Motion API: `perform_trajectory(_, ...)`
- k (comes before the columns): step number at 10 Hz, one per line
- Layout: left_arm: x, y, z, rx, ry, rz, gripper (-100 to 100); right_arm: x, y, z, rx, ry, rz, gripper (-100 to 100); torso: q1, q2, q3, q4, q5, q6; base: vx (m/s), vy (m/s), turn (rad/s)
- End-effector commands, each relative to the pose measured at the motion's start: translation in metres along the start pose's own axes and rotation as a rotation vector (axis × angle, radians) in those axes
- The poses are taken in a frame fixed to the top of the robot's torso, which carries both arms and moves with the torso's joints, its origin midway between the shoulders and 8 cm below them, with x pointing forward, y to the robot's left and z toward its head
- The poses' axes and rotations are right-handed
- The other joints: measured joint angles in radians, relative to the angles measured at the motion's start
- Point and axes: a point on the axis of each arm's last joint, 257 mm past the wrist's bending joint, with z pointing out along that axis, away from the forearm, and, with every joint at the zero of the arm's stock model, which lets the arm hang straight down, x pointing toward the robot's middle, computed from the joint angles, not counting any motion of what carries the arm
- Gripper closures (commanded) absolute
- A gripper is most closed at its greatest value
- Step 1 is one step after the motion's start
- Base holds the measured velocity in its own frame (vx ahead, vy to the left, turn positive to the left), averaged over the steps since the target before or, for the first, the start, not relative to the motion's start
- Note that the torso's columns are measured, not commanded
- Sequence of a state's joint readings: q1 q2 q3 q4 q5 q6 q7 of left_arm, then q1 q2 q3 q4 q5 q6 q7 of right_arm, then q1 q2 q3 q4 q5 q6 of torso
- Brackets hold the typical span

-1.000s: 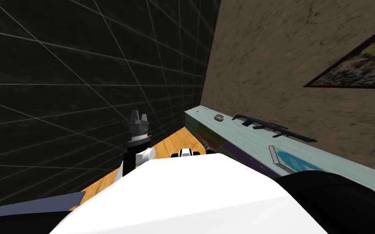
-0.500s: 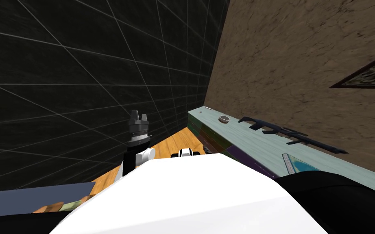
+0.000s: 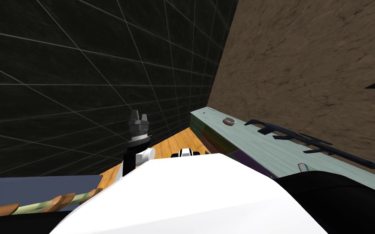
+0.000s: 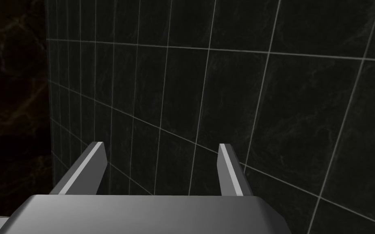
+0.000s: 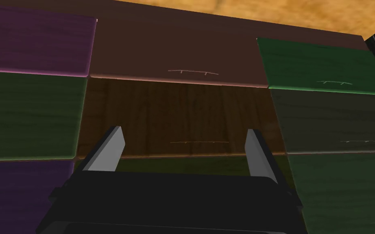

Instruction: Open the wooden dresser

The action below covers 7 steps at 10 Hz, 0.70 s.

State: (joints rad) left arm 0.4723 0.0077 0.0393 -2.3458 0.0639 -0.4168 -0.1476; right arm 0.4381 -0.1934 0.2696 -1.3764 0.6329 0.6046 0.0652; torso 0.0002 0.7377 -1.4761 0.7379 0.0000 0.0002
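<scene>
You are at the approach step, and nothing is gripped yet. In the head view the dresser [image 3: 212, 138] runs along the brown wall from mid-frame toward the lower right. It has a pale blue-green top and drawer fronts in brown, green and purple.

Your right pincer [image 5: 186, 134] faces those fronts with its fingers spread wide and nothing between them. Straight ahead of it is the wood-grained brown drawer [image 5: 178, 109]. Its thin handle [image 5: 199, 142] lies in the gap between the two fingertips, and I judge it is not touching either. Your left pincer [image 3: 138, 121] stands raised just left of centre in the head view, also spread open and idle.

For the next move, I judge you should drive the right pincer forward to that handle. The bar runs from one finger toward the other, so the wrist probably needs a quarter turn before the fingers can close across it. Then pull straight back. The handle is very slim, and a small misalignment could leave the fingers closing on nothing.
</scene>
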Motion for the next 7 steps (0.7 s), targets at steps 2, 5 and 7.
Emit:
perform_trajectory(2,0.0,0.0,0.0,0.0,0.0,0.0,0,0.014,-0.036,0.005,0.121,0.014,-0.075,-100,0.0,0.0,0.0,0.0,0.0,0.0,0.026,0.018,0.063)
perform_trajectory(5,0.0,0.0,0.0,0.0,0.0,0.0,0,0.017,-0.073,0.006,0.252,0.001,-0.191,-100,0.0,0.0,0.0,0.0,0.0,0.0,0.039,0.015,0.155)
perform_trajectory(7,0.0,0.0,0.0,0.0,0.0,0.0,0,0.025,-0.091,0.005,0.296,0.018,-0.206,-100,0.0,0.0,0.0,0.0,0.0,0.0,0.028,0.008,0.044)
